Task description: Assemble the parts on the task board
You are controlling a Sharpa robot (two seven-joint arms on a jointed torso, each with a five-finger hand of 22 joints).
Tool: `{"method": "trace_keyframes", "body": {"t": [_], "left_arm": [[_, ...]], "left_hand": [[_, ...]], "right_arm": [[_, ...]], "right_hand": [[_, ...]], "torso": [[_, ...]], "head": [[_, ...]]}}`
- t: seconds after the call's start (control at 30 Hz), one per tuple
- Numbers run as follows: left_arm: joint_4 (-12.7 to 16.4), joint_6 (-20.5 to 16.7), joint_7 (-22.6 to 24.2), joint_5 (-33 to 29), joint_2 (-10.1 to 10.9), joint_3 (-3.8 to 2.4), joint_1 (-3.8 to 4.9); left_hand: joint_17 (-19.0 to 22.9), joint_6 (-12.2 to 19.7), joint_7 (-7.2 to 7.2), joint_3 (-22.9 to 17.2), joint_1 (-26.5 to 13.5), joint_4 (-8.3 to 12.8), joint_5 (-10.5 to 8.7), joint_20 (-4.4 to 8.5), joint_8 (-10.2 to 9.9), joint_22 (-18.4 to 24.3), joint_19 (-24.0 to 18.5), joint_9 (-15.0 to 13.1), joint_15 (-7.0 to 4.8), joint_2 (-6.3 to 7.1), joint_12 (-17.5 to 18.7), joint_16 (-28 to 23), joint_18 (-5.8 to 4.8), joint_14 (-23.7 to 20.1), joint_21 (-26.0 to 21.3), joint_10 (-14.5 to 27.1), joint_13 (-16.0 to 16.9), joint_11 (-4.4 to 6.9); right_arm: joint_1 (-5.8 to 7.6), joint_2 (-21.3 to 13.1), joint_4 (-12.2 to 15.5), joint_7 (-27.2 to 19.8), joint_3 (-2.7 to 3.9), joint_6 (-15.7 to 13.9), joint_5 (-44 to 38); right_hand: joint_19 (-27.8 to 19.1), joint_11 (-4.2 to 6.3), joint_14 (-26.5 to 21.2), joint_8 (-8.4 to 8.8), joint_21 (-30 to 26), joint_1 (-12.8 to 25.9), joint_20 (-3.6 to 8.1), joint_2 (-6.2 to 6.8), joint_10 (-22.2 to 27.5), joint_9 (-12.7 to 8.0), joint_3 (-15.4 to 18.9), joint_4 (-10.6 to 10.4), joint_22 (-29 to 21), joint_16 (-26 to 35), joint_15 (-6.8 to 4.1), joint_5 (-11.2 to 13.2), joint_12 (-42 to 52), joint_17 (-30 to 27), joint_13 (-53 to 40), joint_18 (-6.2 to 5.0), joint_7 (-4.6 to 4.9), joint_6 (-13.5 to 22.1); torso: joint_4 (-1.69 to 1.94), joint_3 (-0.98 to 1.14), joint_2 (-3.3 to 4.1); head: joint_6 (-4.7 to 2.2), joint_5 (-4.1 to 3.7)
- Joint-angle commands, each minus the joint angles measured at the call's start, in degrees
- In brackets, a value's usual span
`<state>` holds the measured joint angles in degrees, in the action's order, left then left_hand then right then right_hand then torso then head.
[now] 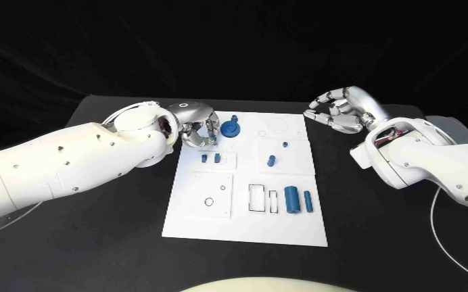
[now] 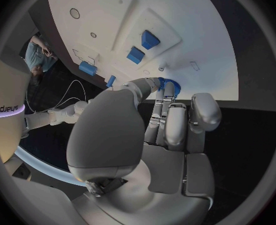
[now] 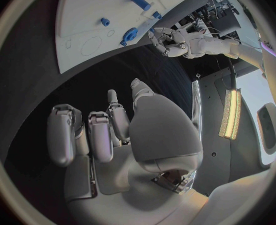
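Left robot hand (image 1: 198, 127) sits at the far-left edge of the flat white rectangular task board (image 1: 195, 228), fingers curled down; fingertips (image 2: 167, 89) touch a small blue part just left of a round blue disc-shaped part with a knob (image 1: 231, 129), though I can't tell if it's actually gripped. Just nearer on the board: two small blue block parts (image 1: 209, 159), then a small blue peg (image 1: 270, 161) toward the middle. Near-right area of the board holds a fat blue cylinder (image 1: 291, 201) and a thin blue rod (image 1: 307, 201), lying side by side. Right robot hand (image 1: 338, 111) hovers over the black tabletop (image 1: 390, 238) off the board's far-right corner, fingers curled in, holding nothing.
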<state>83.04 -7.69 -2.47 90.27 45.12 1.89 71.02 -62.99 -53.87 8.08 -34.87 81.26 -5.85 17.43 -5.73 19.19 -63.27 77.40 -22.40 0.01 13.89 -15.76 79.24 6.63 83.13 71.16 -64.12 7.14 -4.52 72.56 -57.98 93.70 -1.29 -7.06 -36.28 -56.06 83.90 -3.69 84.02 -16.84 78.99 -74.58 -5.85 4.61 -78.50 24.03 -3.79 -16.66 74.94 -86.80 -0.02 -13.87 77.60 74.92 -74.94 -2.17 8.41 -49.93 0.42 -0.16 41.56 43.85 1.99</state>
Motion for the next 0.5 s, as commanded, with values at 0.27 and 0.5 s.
{"method": "trace_keyframes", "body": {"t": [0.27,0.5], "left_arm": [[-0.66,1.62,-0.11,-1.21,-0.1,-0.02,-0.41],[-0.99,1.98,-0.13,-1.41,-0.49,-0.02,-0.72]], "left_hand": [[0.17,-0.57,0.03,-0.13,-0.47,-0.05,-0.34,-0.12,-0.4,0.0,0.08,0.05,-0.02,0.13,0.31,0.31,-0.65,0.2,0.21,-0.47,-0.06,0.07],[0.21,-0.59,0.03,-0.12,-0.5,-0.05,-0.34,-0.12,-0.42,0.1,0.03,0.06,-0.02,0.13,0.37,0.3,-0.63,0.19,0.13,-0.52,-0.06,0.07]], "right_arm": [[-0.04,0.05,0.12,-0.36,0.0,0.59,-0.41],[-0.04,0.05,0.15,-0.37,0.0,0.59,-0.43]], "right_hand": [[0.57,0.03,3.78,-0.2,-0.24,-0.25,0.33,-0.2,0.19,0.05,0.3,0.08,8.01,0.27,-0.5,-0.37,-0.04,5.45,-1.12,-0.56,-0.03,0.25],[0.57,0.03,3.78,-0.2,-0.24,-0.25,0.33,-0.2,0.19,0.05,0.3,0.08,8.01,0.27,-0.5,-0.37,-0.04,5.45,-1.12,-0.56,-0.03,0.25]], "torso": [[-0.1,0.0,0.04],[-0.03,0.04,0.05]], "head": [[0.05,0.05],[0.09,0.02]]}}
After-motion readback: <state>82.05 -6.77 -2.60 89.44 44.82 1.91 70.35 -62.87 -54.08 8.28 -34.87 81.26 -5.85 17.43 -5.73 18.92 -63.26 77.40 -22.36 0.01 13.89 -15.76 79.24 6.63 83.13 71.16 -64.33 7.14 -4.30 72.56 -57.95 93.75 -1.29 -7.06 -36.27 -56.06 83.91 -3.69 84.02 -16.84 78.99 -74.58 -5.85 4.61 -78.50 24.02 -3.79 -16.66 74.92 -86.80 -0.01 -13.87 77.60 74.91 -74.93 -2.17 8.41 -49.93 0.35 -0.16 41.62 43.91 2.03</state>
